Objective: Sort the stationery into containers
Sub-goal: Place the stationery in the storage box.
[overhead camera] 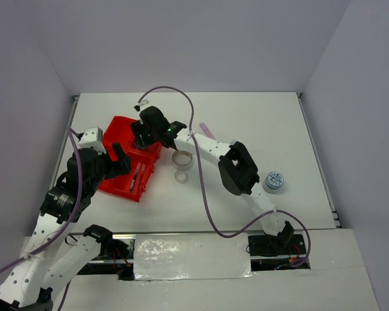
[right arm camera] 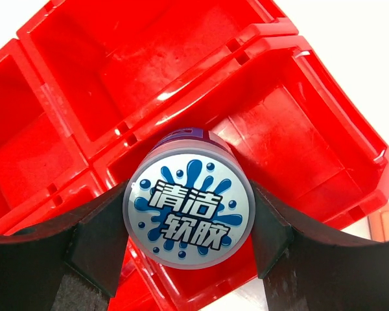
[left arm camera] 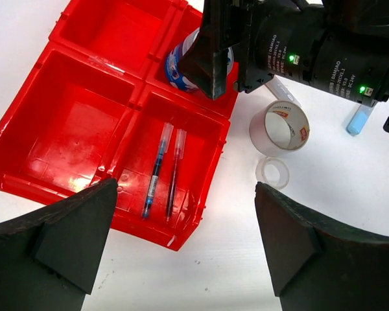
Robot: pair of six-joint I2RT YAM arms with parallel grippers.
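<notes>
Right end effector [right arm camera: 188, 236]: partly spread, its two fingers pressed against opposite sides of a blue-white tub [right arm camera: 189, 210], whose printed face points up at your wrist camera.
Left end effector [left arm camera: 185, 220]: spread as wide as it goes and holding nothing; it hangs over the near edge of the red tray [left arm camera: 52, 188].
Tub's place: raised over the tray's far-right cell, next to the cell holding the blue pen [left arm camera: 154, 170] and red pen [left arm camera: 175, 170]. It sits close to the dividers, and you cannot tell whether it touches the floor.
Handling: treat it as stiff, light and smooth-walled. A round side can twist between flat pads, so hold it across the full width at mid-height, never by the rim.
Release: you will likely want it clear of the dividing walls, or it may land tilted.
Left to sort: second tub [overhead camera: 273, 181] on the bench [overhead camera: 279, 123] to the right, well apart from the tray; large tape ring [left arm camera: 298, 126] and small ring [left arm camera: 273, 162] just right of the tray.
</notes>
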